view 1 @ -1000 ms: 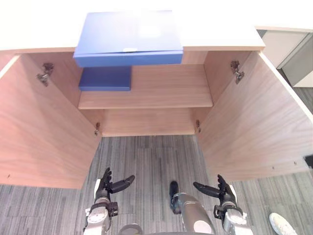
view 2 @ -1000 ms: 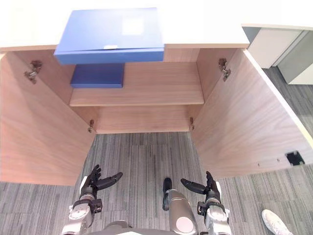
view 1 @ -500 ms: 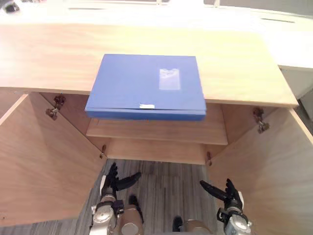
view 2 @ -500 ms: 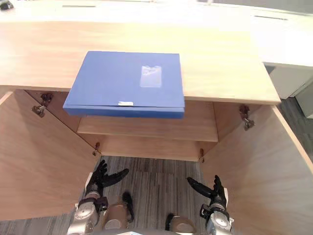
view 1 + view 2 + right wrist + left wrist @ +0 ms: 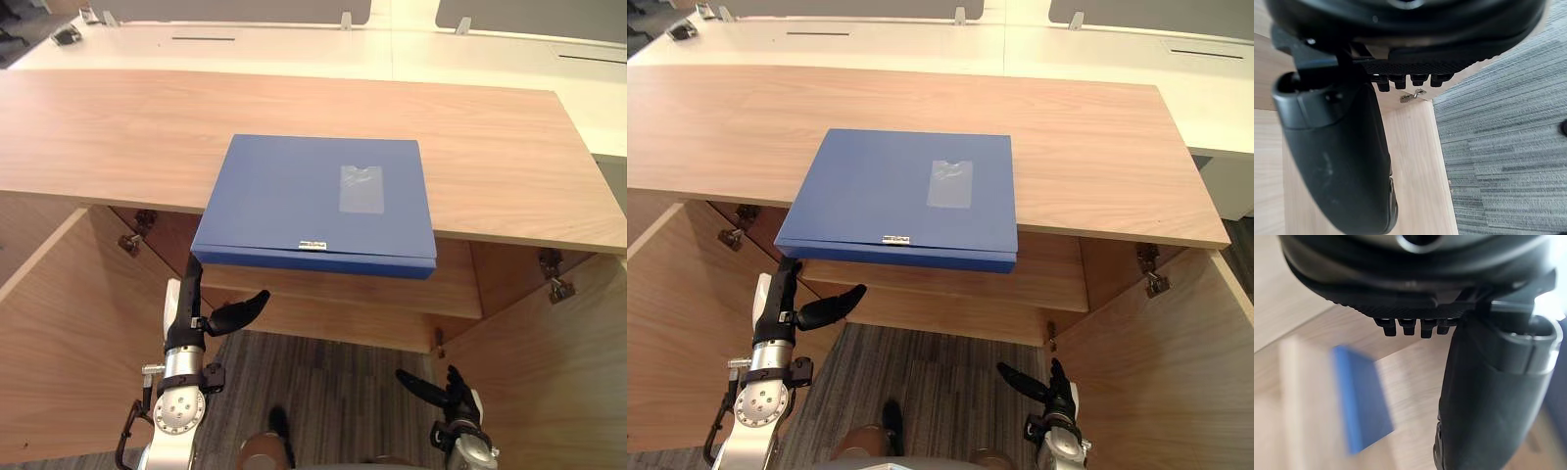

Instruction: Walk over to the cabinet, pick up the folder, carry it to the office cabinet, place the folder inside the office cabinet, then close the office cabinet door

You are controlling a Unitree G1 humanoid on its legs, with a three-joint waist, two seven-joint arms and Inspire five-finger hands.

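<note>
The folder [image 5: 318, 201] is smooth, matt blue plastic, with a glossier clear pocket [image 5: 361, 189] on its cover. The cabinet [image 5: 118, 127] is smooth wood-grain board with a soft sheen, and its hinges [image 5: 554, 284] are bare metal. The floor [image 5: 333, 392] is grey ribbed carpet. The left hand [image 5: 196, 318] looks like matt black plastic.

The right hand [image 5: 1400, 44] is seen from very close, its thumb [image 5: 1337, 161] held straight and apart from the short row of fingers [image 5: 1400, 81]. Just past the fingers a metal hinge [image 5: 1413, 94] is seen at the end of a wood panel [image 5: 1415, 161], which runs along beside the thumb. Beyond the panel's edge, on the side away from the thumb, grey striped carpet [image 5: 1503, 147] is laid.
</note>
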